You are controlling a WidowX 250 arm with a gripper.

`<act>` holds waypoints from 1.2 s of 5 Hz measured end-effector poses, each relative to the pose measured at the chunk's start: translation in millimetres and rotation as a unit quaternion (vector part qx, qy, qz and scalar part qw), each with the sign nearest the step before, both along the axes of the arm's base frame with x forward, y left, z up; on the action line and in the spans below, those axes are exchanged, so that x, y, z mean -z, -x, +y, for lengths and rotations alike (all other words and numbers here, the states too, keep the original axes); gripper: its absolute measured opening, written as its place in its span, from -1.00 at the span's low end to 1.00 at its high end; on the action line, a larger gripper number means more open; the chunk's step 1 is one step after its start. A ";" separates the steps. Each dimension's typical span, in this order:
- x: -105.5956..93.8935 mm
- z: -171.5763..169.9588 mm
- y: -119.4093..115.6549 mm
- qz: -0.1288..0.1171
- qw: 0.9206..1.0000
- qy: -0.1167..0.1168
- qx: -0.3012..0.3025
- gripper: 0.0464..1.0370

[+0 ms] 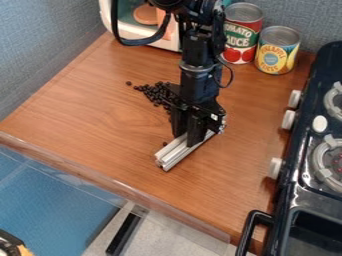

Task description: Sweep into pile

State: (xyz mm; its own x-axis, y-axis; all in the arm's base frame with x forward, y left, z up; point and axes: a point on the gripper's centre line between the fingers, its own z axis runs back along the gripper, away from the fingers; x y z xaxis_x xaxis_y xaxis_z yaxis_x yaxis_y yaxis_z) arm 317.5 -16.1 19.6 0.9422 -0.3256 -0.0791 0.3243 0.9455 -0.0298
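Observation:
The gripper [188,139] hangs over the middle of the wooden counter, shut on a silver metal bar [175,153]. The bar lies slantwise at counter level, its near end toward the lower left and its far end partly behind the fingers. Small black beans [155,93] are scattered in a loose cluster behind and to the left of the gripper, some partly hidden by the arm. One lone bean [165,144] sits close to the bar's left side.
Two cans, a red one [242,36] and a yellow one [276,53], stand at the back right. A white toy appliance [160,41] is at the back left. The black stove [307,170] borders the right side, and the counter's front edge [120,185] runs below the bar.

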 end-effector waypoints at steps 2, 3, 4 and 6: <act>-0.4 13.1 -4.4 -0.004 1.000 0.001 0.007 -0.41; -0.9 20.5 -6.2 -0.006 1.000 0.001 0.000 -0.41; -1.4 31.6 -10.0 -0.008 1.000 0.001 -0.017 -0.41; -1.1 45.7 -17.0 -0.009 0.999 0.001 -0.046 -0.41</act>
